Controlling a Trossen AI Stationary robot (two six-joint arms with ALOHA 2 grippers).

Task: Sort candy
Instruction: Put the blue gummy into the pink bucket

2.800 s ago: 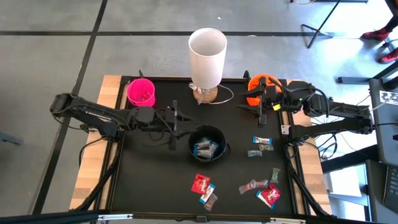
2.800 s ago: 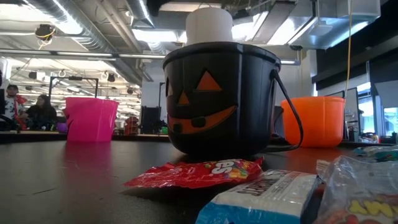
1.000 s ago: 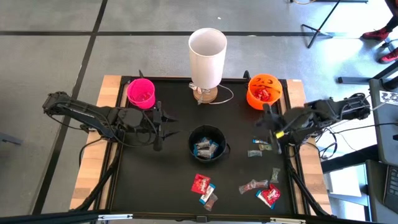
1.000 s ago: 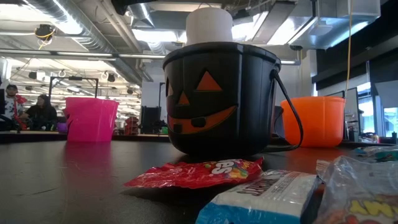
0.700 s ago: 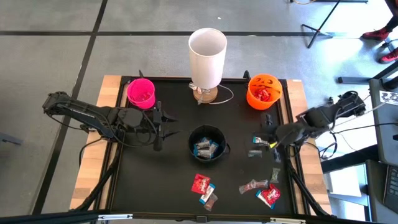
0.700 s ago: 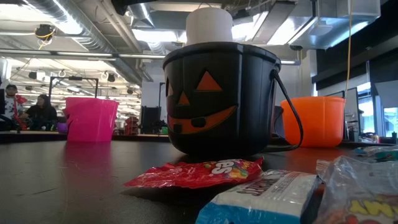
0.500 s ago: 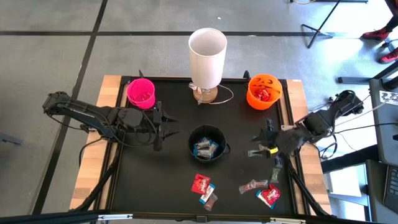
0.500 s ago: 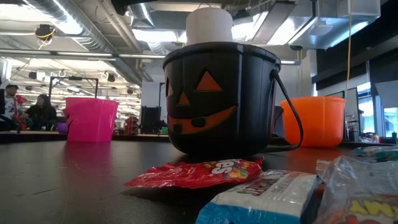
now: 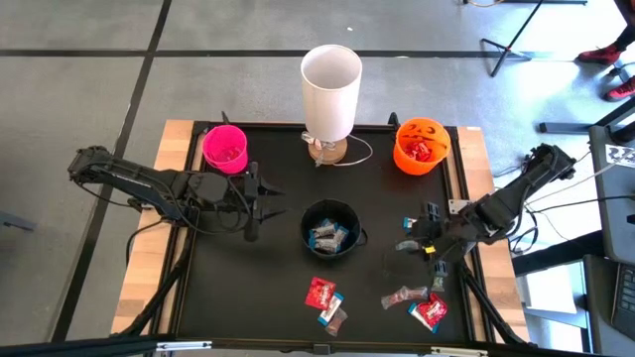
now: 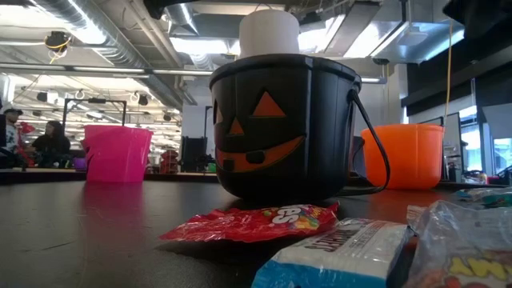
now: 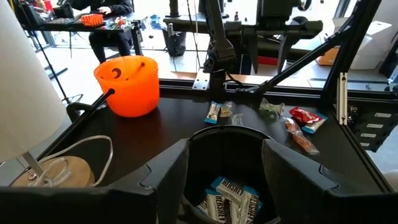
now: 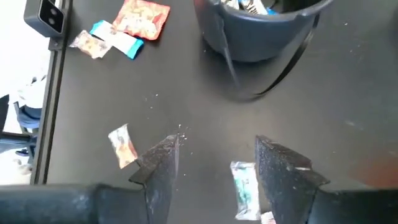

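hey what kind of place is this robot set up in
Probably a robotics lab or open workshop. The low view shows exposed ceiling ducts and people at far benches; the left wrist view shows a cluttered workbench, and the table stands on bare concrete floor.

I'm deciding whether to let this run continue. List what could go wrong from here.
1. The right end effector, fingers open, hovers among loose sweets; a blue-and-white mini bar lies close beside one finger, so a descent could nudge it instead of grasping it.
2. The black bucket and its handle sit just ahead; a forward reach might catch them.
3. The left end effector waits open beside that bucket, risking contact if both arms approach it.
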